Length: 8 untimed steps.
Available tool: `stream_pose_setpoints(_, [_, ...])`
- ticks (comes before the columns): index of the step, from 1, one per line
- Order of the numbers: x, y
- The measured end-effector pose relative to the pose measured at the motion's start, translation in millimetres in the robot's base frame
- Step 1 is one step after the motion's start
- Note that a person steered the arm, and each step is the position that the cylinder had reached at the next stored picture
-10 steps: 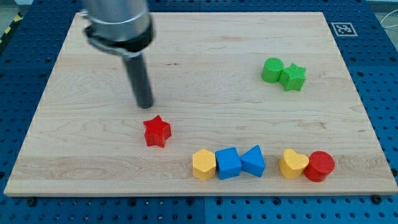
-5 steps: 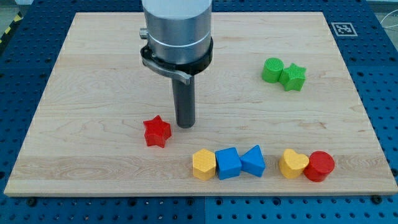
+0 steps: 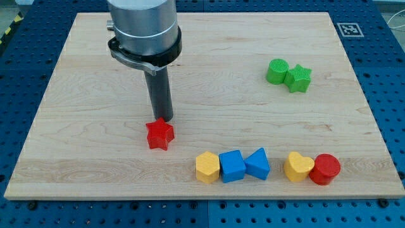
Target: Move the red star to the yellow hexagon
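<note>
The red star [image 3: 159, 134] lies on the wooden board [image 3: 95, 171], left of centre and low in the view. The yellow hexagon [image 3: 207, 167] lies to its lower right, at the left end of a row of blocks. My tip [image 3: 161, 120] stands right at the star's top edge, touching or nearly touching it. The rod rises from there to the grey arm body at the view's top.
Right of the yellow hexagon stand a blue cube [image 3: 232, 166], a blue triangle [image 3: 257, 163], a yellow heart [image 3: 297, 166] and a red cylinder [image 3: 325, 169]. A green cylinder [image 3: 277, 71] and a green star [image 3: 299, 78] sit together at the upper right.
My tip went right from above the star to its right side, then came back left to the star's top edge. The star has barely moved.
</note>
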State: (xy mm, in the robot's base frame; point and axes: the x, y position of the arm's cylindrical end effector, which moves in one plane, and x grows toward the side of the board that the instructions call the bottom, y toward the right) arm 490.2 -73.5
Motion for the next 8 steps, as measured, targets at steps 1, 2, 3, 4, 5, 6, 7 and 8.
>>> stream_pose_setpoints(1, [14, 0])
stream_pose_setpoints(2, [31, 0])
stream_pose_setpoints(3, [50, 0])
stream_pose_setpoints(4, [53, -2])
stream_pose_setpoints(5, [40, -21])
stream_pose_setpoints(6, [37, -50])
stream_pose_setpoints(7, [40, -66])
stream_pose_setpoints(8, [52, -66])
